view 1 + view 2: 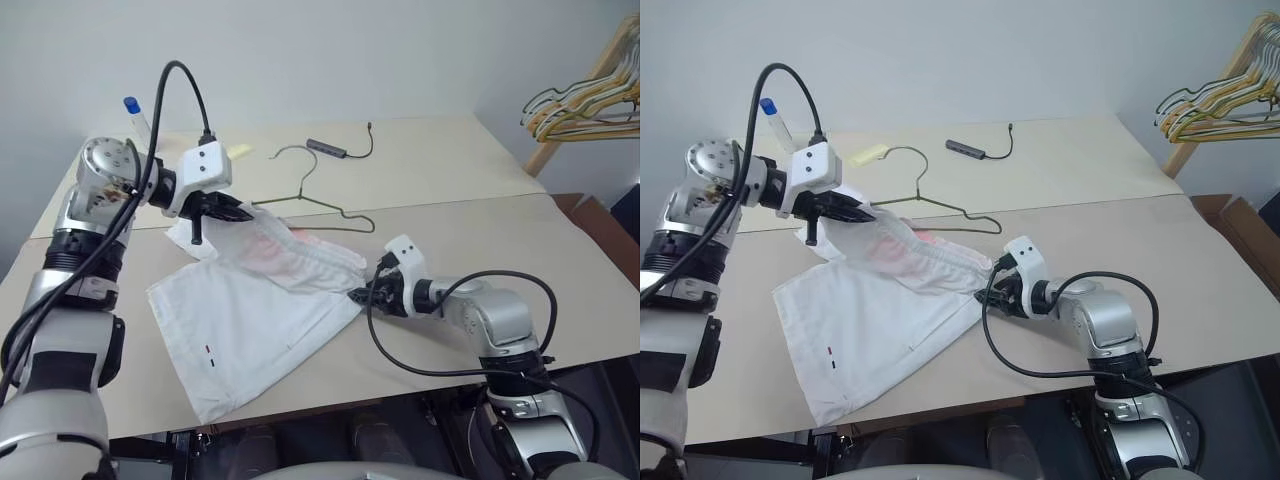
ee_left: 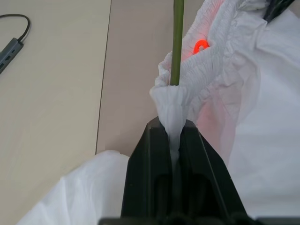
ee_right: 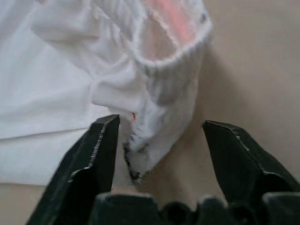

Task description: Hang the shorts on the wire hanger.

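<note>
Left hand (image 1: 228, 211) is pressed together on a bunched bit of the shorts' (image 1: 250, 320) elastic waistband, holding that corner lifted off the surface (image 1: 470, 235). Left wrist view confirms it: both black fingers (image 2: 150, 159) clamp a twisted wad of white cloth, with the thin olive wire of the wire hanger (image 1: 315, 200) running straight up from the pinch point, right against the gathered cloth. Can't tell whether the wire is inside the grip or just behind it.

Shorts lie mostly flat on the near half of the surface, legs spread toward the front edge, waistband end raised and stretched between the two hands. Pink stain shows on the waistband area; small dark mark sits on the lower leg panel.

Right hand (image 1: 362, 294) sits low at the other end of the waistband, near the surface. Right wrist view: fingers (image 3: 96, 154) spread apart, a folded corner of the waistband hanging between them, not gripped. Cloth is close to one finger, well clear of the other.

Wire hanger is up off the surface at the left hand, hook up, its lower bar passing just behind the raised waistband.

Also on the surface: a dark cable adapter (image 1: 330, 148) past the hanger, a yellow note (image 1: 239, 150). A wooden rack with bunched hangers (image 1: 585, 100) stands off to the right.
</note>
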You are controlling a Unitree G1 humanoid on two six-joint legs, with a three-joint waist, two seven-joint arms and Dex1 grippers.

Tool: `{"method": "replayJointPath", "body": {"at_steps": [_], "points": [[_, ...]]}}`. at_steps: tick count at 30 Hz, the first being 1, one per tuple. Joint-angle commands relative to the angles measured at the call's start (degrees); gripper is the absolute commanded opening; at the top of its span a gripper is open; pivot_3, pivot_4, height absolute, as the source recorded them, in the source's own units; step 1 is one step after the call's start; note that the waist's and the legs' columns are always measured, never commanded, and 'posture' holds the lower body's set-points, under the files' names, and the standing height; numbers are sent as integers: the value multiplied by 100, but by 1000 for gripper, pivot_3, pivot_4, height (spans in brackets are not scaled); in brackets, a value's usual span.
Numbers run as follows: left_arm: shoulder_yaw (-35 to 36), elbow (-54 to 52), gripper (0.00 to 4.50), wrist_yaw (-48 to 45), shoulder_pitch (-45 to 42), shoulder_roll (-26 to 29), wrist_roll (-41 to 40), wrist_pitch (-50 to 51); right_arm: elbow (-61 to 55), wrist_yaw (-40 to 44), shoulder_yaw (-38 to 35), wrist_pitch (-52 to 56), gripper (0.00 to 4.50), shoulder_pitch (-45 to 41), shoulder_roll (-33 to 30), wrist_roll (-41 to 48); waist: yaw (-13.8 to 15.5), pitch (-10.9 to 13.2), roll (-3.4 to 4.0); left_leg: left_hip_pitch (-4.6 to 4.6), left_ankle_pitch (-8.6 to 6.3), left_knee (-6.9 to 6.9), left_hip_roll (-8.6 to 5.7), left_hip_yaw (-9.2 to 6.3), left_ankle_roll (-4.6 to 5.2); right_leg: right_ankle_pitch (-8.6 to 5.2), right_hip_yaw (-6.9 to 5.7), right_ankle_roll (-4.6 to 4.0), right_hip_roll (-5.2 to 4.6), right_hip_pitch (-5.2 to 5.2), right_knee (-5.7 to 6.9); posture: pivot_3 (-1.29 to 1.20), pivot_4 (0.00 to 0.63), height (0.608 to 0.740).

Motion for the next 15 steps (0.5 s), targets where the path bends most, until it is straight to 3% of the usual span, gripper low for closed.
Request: {"method": "replayJointPath", "body": {"at_steps": [1, 7, 15], "points": [[238, -218, 0, 45, -27, 124, -80, 17, -53, -27, -214, -241, 1999, -139, -81, 103, 0, 0, 0, 0, 0, 0, 0, 0, 0, 0, 0, 0, 0, 0, 0, -47, 0, 740], [454, -328, 0, -145, 106, 238, -315, -23, 118, -56, -516, -317, 13, -318, -116, 201, 0, 0, 0, 1, 0, 0, 0, -1, 0, 0, -1, 0, 0, 0, 2, -45, 0, 740], [744, -459, 0, -293, 344, 325, -588, -377, 388, 7, -613, -440, 13, -512, -314, 279, 5, 0, 0, 0, 0, 0, 0, -3, 0, 0, -2, 0, -1, 1, 1, -38, 0, 740]]}}
